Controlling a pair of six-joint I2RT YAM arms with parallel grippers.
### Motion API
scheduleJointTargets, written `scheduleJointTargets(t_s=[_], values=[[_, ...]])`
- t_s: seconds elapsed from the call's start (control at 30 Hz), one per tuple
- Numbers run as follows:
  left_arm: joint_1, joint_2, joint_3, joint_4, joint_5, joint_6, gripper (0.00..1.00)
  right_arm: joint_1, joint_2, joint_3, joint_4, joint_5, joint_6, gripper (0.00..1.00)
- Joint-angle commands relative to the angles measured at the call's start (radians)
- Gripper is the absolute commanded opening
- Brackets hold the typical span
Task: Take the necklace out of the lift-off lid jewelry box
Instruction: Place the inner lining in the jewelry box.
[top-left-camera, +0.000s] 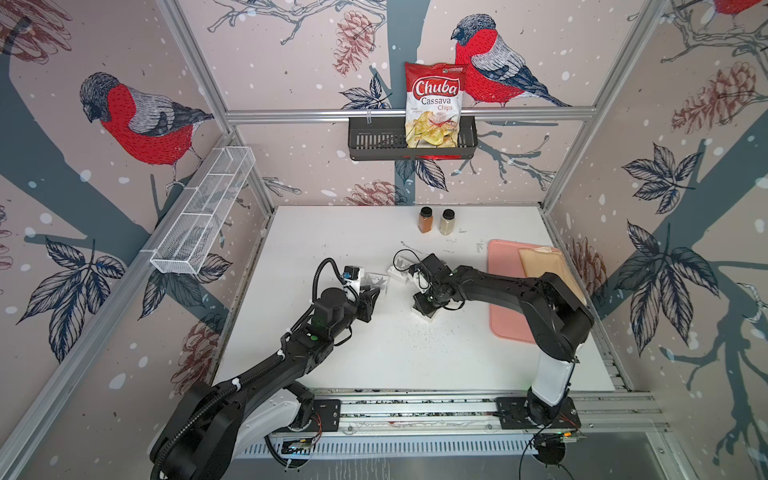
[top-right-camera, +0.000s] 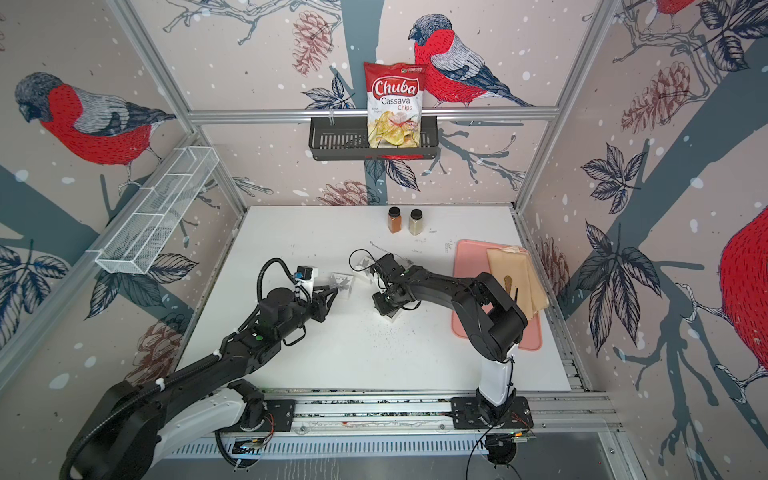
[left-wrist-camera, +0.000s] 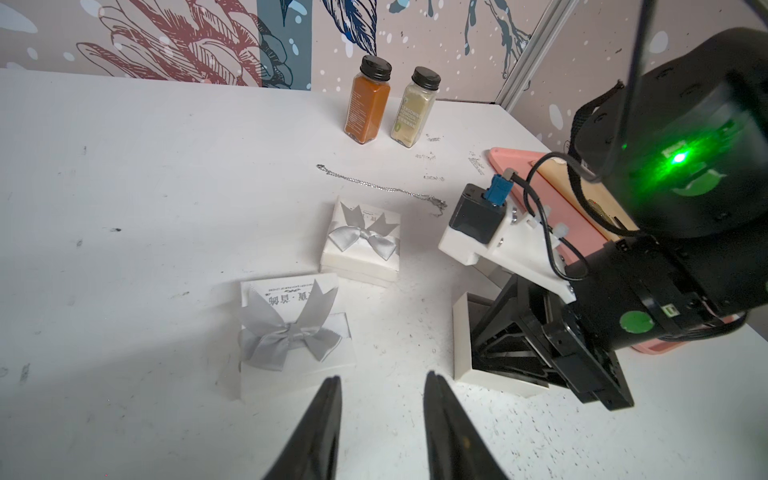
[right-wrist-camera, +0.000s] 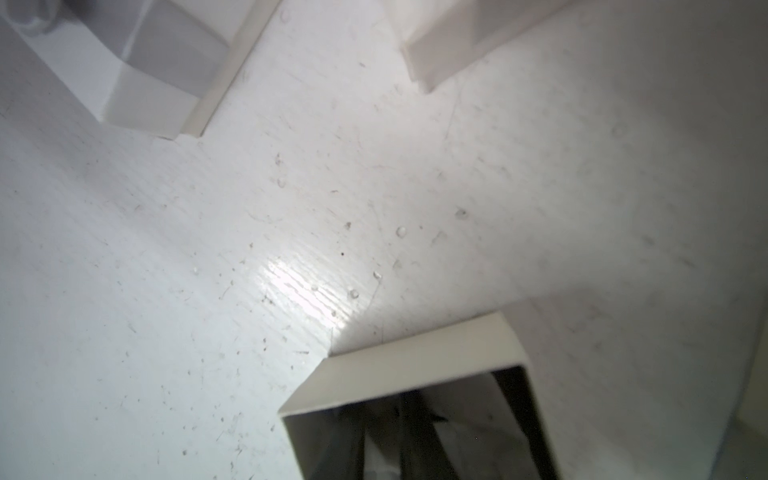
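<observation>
Table (top-left-camera: 332, 232): white, with bare surface running wide toward the 9 and 6 o'clock edges.
Pink tray (top-left-camera: 505, 316): lies along the 3 o'clock edge, under the right arm.
Right gripper (top-left-camera: 424, 308): pointing down into the box base. Its jaws are nearly shut; I cannot tell whether they hold anything.
Left gripper (left-wrist-camera: 384, 380): jaws a modest way apart with nothing between them, tips just short of the lid's near edge.
Box base (left-wrist-camera: 462, 336): open, near the table's middle, at 3 o'clock from the lid.
Lid (left-wrist-camera: 291, 328): flat on the table, bow up.
Closed box (left-wrist-camera: 361, 243): at 2 o'clock from the lid, apart from it.
Spice bottles (left-wrist-camera: 368, 104): upright pair near the 12 o'clock edge.
Necklace (left-wrist-camera: 374, 189): silver chain stretched on the table between the closed box and the bottles.
</observation>
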Motion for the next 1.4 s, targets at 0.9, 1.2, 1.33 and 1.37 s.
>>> scheduleJointTargets(t_s=[0.9, 1.2, 1.33, 1.37], values=[[0.004, 0.029, 0.034, 0.011, -0.016, 0.024, 0.49, -0.003, -0.042, 0.038, -0.110, 0.234, 0.041, 0.13], [0.005, 0.052, 0.047, 0.016, -0.010, 0.024, 0.49, -0.002, 0.023, 0.032, -0.093, 0.217, 0.026, 0.12], [0.007, 0.039, 0.047, 0.003, -0.018, 0.026, 0.49, -0.003, 0.014, 0.028, -0.075, 0.196, 0.009, 0.12], [0.007, 0.035, 0.046, 0.001, -0.019, 0.027, 0.49, -0.003, 0.003, 0.027, -0.075, 0.200, 0.002, 0.12]])
